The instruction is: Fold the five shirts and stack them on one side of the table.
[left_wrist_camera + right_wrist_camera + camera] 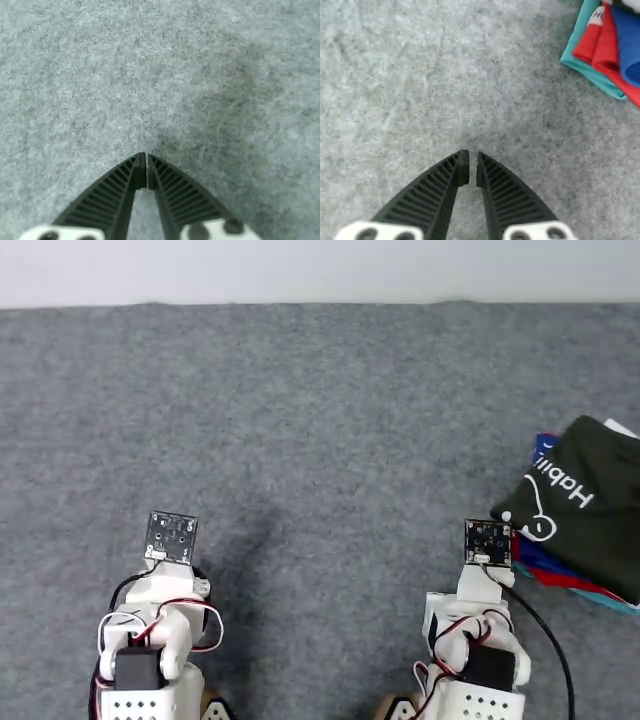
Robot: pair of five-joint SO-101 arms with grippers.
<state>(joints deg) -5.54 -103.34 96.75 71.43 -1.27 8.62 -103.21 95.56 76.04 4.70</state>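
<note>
Grey felt tabletop [320, 410] held a multicoloured stack of folded shirts [585, 510]; right end effector [469, 167] hung near it, left end effector [146, 172] farther, both closed, empty.

— Down below?
— Flat grey speckled felt-covered tabletop [330, 410], evenly lit, with soft faint shadows.
— And beyond the far edge?
— Plain pale whitish wall band [320, 270], running straight across.

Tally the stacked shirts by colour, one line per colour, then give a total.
Dark shirt, on top: 1
Blue shirt: 1
Red shirt: 1
Teal shirt: 1
White edge at the far side of the stack, likely a shirt: 1
Total: 5
</note>
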